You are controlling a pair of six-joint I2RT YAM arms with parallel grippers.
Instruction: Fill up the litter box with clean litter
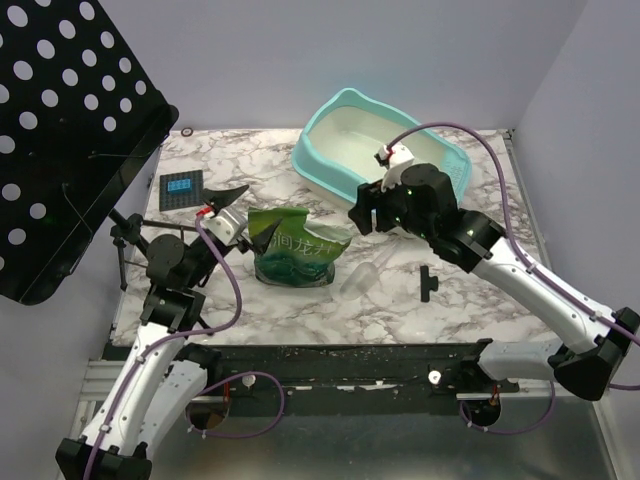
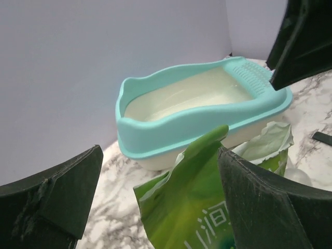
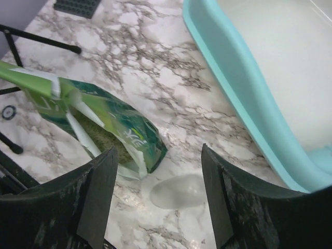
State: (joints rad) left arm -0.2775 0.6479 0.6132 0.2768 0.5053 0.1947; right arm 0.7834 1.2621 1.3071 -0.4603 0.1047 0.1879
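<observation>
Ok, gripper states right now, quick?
Left gripper: open, holding nothing, beside the green bag.
Right gripper: open, empty.

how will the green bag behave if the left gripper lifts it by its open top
Probably floppy: the bag looks like thin crinkled film, and its top flap curls over. Likely bottom-heavy, since litter shows inside, so the top may fold in the grip. With the mouth open, tilting it would likely spill granules.

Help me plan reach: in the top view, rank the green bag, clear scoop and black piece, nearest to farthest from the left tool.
1. Green bag, right beside the left tool.
2. Clear scoop, mid-table.
3. Black piece, farther right.
</observation>
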